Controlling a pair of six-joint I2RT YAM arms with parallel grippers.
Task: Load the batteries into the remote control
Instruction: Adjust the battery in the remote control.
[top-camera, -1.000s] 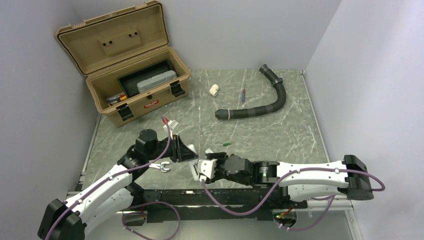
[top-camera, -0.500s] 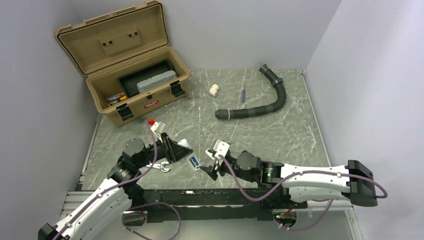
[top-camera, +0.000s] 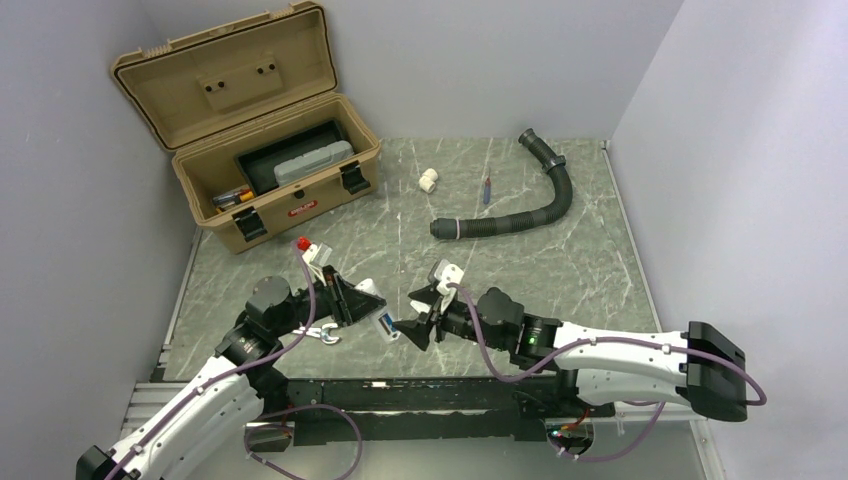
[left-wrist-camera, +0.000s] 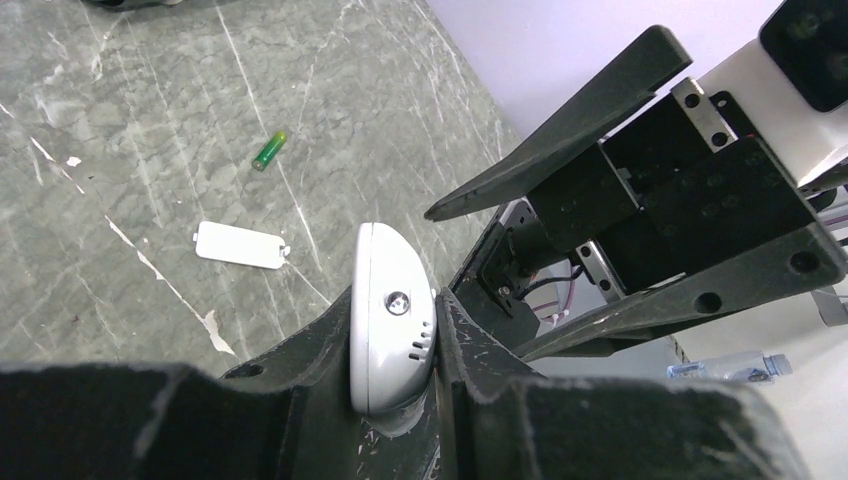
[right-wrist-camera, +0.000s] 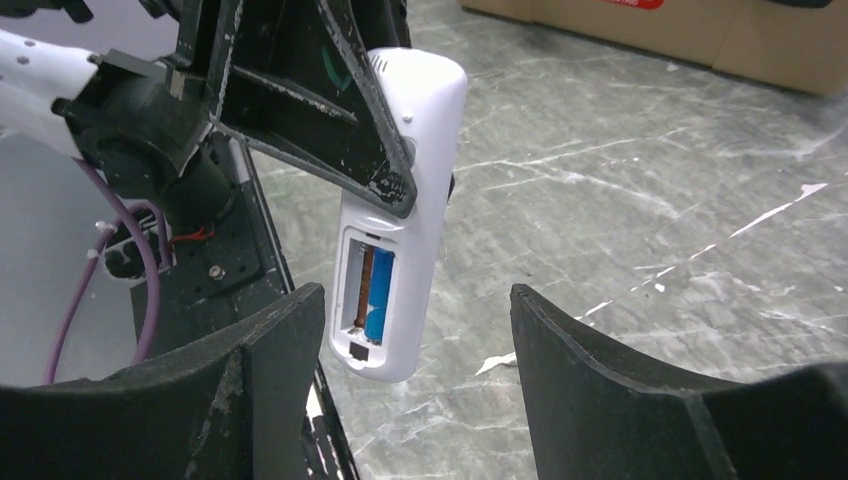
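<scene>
The white remote control (left-wrist-camera: 392, 330) is held off the table, my left gripper (left-wrist-camera: 395, 305) shut on its upper half. In the right wrist view the remote control (right-wrist-camera: 405, 200) hangs with its back open, and a blue battery (right-wrist-camera: 379, 290) lies in the compartment beside a bare copper-coloured slot. My right gripper (right-wrist-camera: 415, 295) is open; its fingers stand to either side of the remote's lower end without touching it. A green battery (left-wrist-camera: 270, 149) lies on the table, with the small white cover (left-wrist-camera: 240, 245) nearer. From above, the remote (top-camera: 386, 325) sits between the left gripper (top-camera: 365, 305) and the right gripper (top-camera: 418, 320).
An open tan toolbox (top-camera: 250, 150) stands at the back left. A black corrugated hose (top-camera: 520, 215), a white pipe fitting (top-camera: 428, 180) and a slim red-and-blue stick (top-camera: 487, 189) lie at the back. A wrench (top-camera: 322, 335) lies beside the left arm.
My right gripper has opened wider and stayed just to the right of the remote. The left arm has shifted while keeping hold of the remote, whose blue battery now shows.
</scene>
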